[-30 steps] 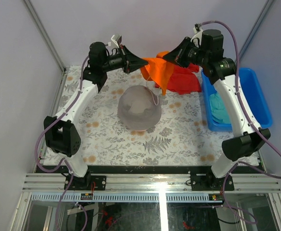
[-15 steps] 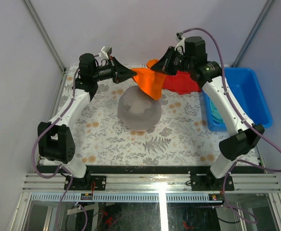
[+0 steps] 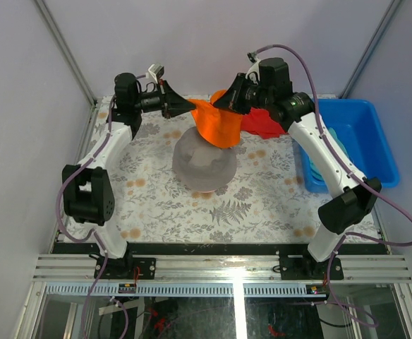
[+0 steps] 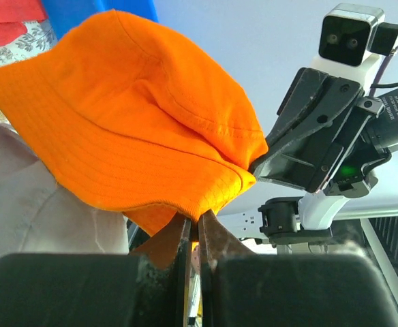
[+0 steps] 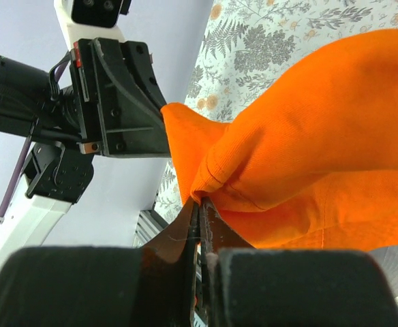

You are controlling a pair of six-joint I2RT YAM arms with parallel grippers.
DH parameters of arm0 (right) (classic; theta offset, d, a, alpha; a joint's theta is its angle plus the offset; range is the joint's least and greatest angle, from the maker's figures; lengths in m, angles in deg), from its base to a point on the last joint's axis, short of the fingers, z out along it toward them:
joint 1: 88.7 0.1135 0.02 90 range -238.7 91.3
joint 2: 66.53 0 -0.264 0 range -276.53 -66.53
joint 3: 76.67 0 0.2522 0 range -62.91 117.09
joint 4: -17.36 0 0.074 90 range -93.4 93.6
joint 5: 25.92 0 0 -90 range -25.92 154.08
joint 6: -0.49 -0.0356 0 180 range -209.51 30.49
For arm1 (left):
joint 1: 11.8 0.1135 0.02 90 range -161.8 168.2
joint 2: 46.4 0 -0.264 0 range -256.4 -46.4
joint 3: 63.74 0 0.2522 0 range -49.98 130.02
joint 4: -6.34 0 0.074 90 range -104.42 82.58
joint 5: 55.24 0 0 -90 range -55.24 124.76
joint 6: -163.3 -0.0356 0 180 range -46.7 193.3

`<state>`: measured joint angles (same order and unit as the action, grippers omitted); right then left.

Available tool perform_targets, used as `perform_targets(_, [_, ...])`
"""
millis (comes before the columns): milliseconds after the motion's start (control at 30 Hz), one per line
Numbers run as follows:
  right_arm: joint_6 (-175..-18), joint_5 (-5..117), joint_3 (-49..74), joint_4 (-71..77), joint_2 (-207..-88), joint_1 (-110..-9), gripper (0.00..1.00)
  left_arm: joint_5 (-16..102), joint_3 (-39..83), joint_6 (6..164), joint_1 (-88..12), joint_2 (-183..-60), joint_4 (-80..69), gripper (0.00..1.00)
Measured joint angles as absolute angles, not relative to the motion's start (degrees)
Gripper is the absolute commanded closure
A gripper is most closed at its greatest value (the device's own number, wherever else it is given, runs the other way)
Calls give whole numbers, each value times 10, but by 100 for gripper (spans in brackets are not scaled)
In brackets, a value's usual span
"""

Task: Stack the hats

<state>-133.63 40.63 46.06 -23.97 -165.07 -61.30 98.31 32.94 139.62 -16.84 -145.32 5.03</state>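
From above, the orange hat (image 3: 216, 126) was seen held up in the air between the two arms at the far side of the table (image 3: 262, 205). Its lower edge hung over the far part of the grey hat (image 3: 204, 161), which lay as a dome near the middle of the table. Whether the two hats touched could not be told from that view.

The grips were made clear only by the wrist views. In the left wrist view, the left gripper (image 4: 193, 225) was seen pinched nearly closed on the brim of the orange hat. The right gripper (image 4: 257, 165) was seen meeting the brim's opposite edge. In the right wrist view, the right gripper's jaws were shown clamped together on a fold of the same brim. The crown was shown bulging away to the right.

The containers were shown fully only in the top view. A blue bin (image 3: 375, 141) stood at the right edge of the table, and a teal hat (image 3: 314, 167) lay inside it, partly hidden by the right arm. A red cloth (image 3: 266, 121) lay on the table just left of the bin, behind the orange hat.
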Motion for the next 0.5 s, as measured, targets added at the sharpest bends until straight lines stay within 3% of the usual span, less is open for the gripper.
perform_targets(500, [-1329, 421, 460, -240, -1651, -613, 100, 1028, 385, 1408, -165, -1505, 96, 100])
